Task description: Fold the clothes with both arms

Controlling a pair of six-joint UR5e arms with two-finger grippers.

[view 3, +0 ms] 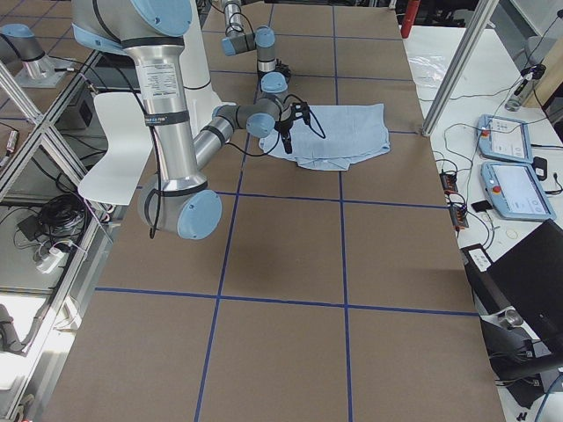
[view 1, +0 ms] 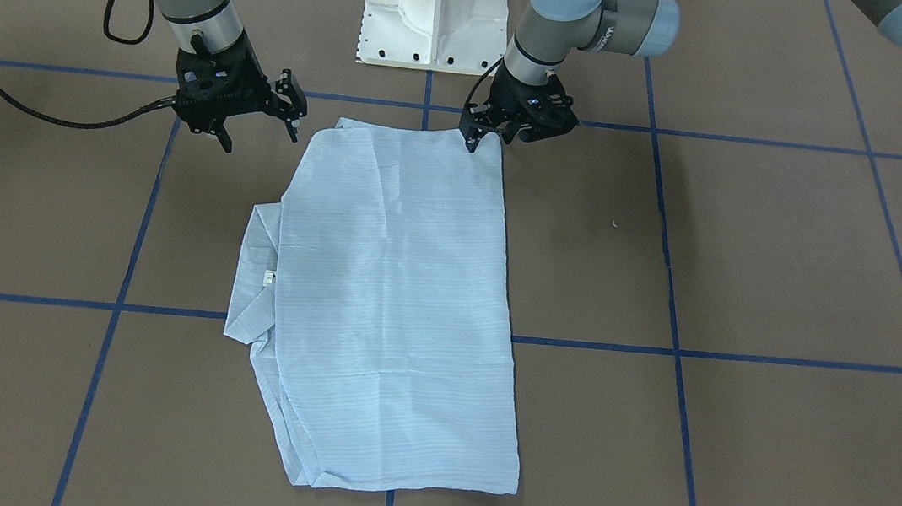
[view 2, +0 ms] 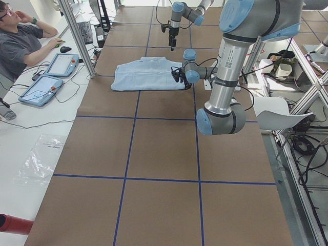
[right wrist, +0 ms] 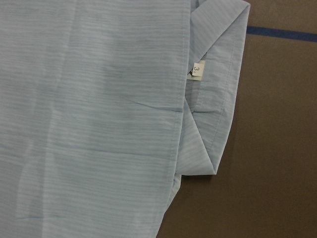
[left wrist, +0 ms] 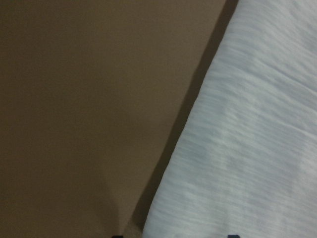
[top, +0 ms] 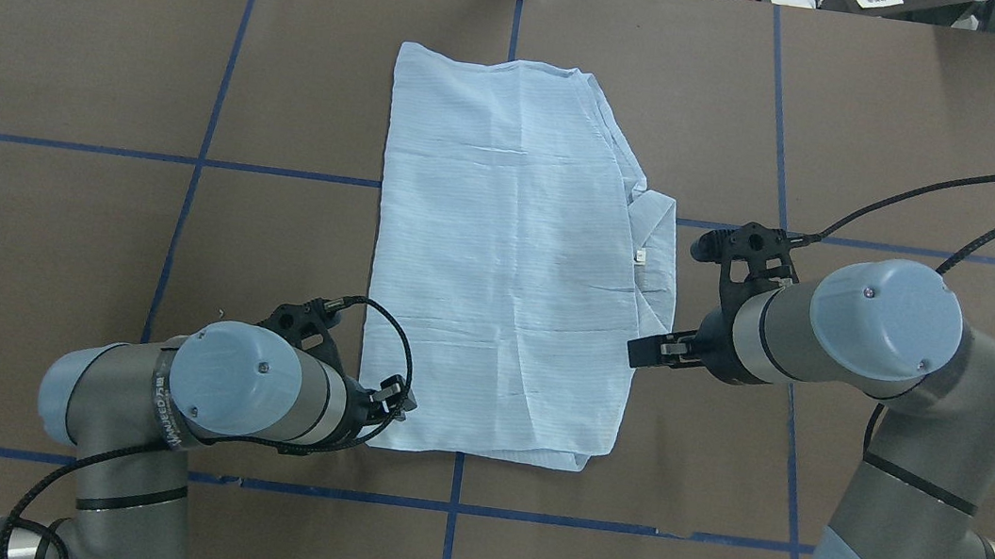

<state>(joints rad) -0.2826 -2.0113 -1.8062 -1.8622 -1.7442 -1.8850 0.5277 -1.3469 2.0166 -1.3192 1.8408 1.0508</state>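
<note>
The pale blue striped shirt (view 1: 395,298) (top: 501,251) lies flat on the brown table, folded into a long rectangle. Its collar (right wrist: 218,99) and a small white label (right wrist: 197,69) stick out on my right side. My left gripper (view 1: 488,140) (top: 397,400) is low over the shirt's near corner, open, and the left wrist view shows the cloth edge (left wrist: 198,148) between the spread fingertips. My right gripper (view 1: 260,136) (top: 640,352) is open just off the shirt's collar-side edge and holds nothing. The side views show the shirt (view 2: 146,74) (view 3: 339,136) small and far off.
The white pedestal base (view 1: 432,9) stands at the table's robot edge. Blue tape lines (top: 455,512) grid the brown surface. A seated person (view 2: 20,41) and control tablets (view 2: 51,77) are at a side desk beyond a metal post (view 2: 77,36).
</note>
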